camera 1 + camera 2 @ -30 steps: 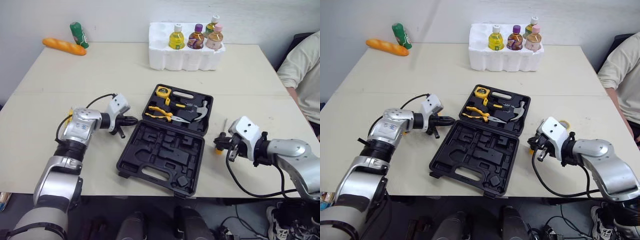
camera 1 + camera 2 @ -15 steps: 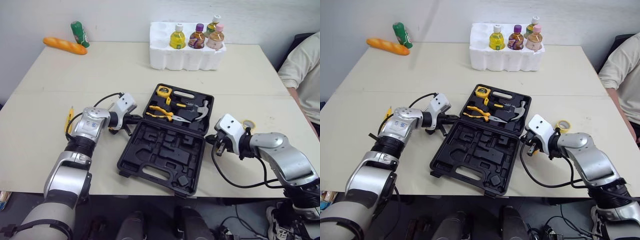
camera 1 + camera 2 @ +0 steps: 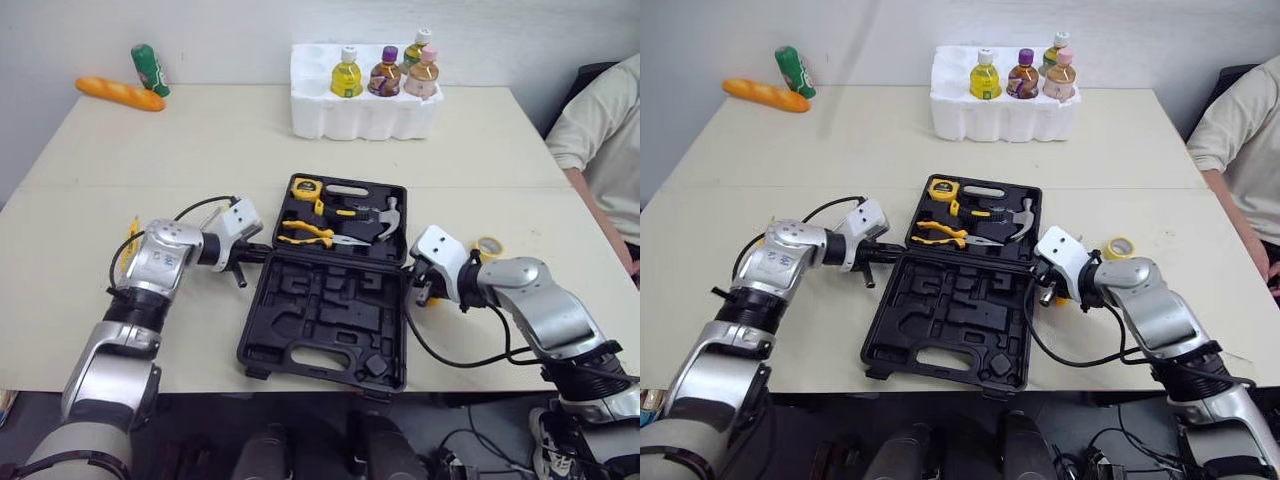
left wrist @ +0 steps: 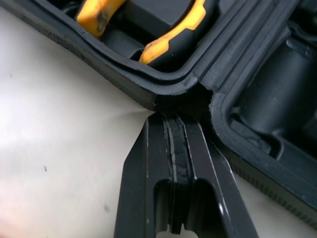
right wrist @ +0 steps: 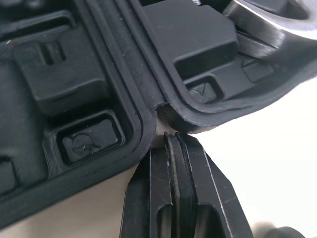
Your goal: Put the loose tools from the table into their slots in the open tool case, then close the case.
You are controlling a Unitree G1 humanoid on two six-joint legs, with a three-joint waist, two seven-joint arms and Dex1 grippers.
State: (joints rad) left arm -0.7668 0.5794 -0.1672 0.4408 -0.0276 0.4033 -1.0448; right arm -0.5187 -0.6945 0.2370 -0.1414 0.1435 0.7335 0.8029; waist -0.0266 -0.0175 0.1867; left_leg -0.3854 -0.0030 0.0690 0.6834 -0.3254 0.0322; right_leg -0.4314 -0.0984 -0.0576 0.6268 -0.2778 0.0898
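The black tool case [image 3: 330,300] lies open in the middle of the table. Its far half holds a yellow tape measure [image 3: 300,187], yellow-handled pliers [image 3: 305,234] and a hammer [image 3: 385,215]. The near half shows bare moulded slots. My left gripper [image 4: 174,121] is shut with nothing in it, its tip against the left end of the hinge [image 3: 262,254]. My right gripper [image 5: 173,141] is shut and empty too, pressed to the right end of the hinge [image 3: 408,272]. A yellow tape roll [image 3: 487,246] lies to the right of the case. A yellow-handled tool [image 3: 130,240] lies by my left arm.
A white foam tray [image 3: 365,115] with several bottles stands at the back. A baguette [image 3: 112,93] and a green can [image 3: 148,68] lie at the far left. A person's sleeve [image 3: 600,130] is at the right edge.
Both grippers have closed in on the case from either side, to the ends of its hinge. The case now sits squarer to me. The camera has shifted a little.
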